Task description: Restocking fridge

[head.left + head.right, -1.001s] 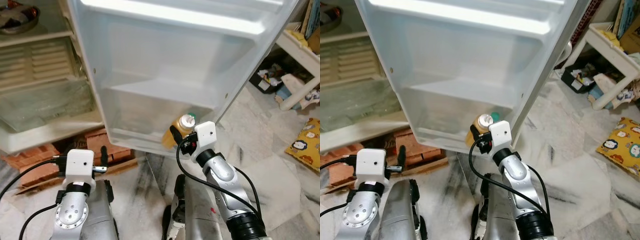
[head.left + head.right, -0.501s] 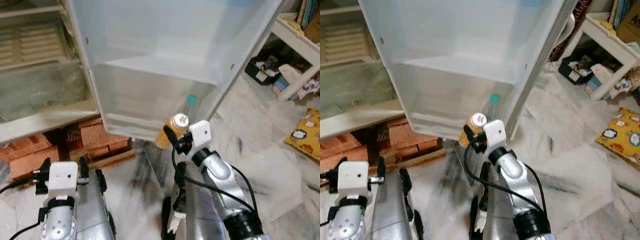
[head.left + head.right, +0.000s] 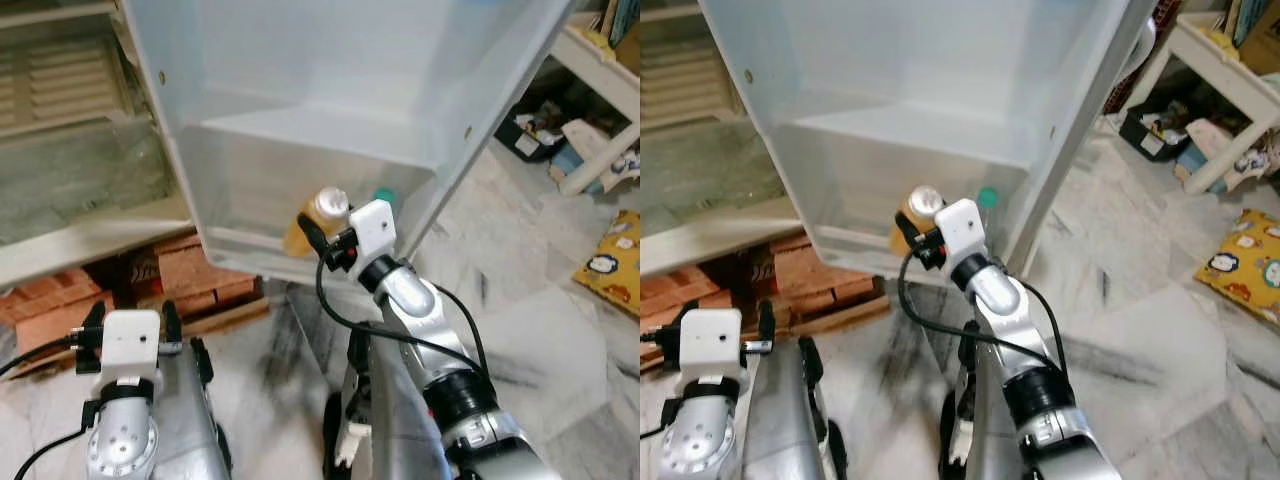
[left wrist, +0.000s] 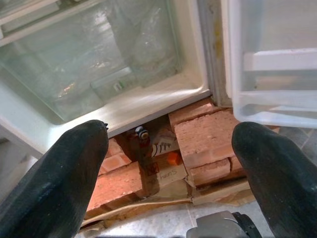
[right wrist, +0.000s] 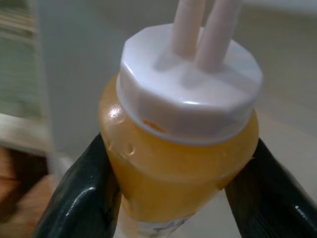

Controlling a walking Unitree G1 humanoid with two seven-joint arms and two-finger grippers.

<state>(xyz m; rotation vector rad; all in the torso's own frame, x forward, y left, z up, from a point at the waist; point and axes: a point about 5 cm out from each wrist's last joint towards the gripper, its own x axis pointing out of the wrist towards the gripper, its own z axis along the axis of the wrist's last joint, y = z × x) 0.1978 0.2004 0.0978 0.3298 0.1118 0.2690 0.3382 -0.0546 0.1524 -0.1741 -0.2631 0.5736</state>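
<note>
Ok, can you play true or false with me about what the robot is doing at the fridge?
1. The right gripper is squeezing an orange bottle with a white cap. True.
2. The left gripper is holding a brick. False: its fingers are wide open and hold nothing; the bricks lie beyond them, under the fridge.
3. The fridge door is closed. False: it stands open, with its inner shelf facing the robot.
4. A green-capped bottle already sits in the door shelf. True.
5. A yellow cushion lies on the floor to the robot's right. True.
</note>
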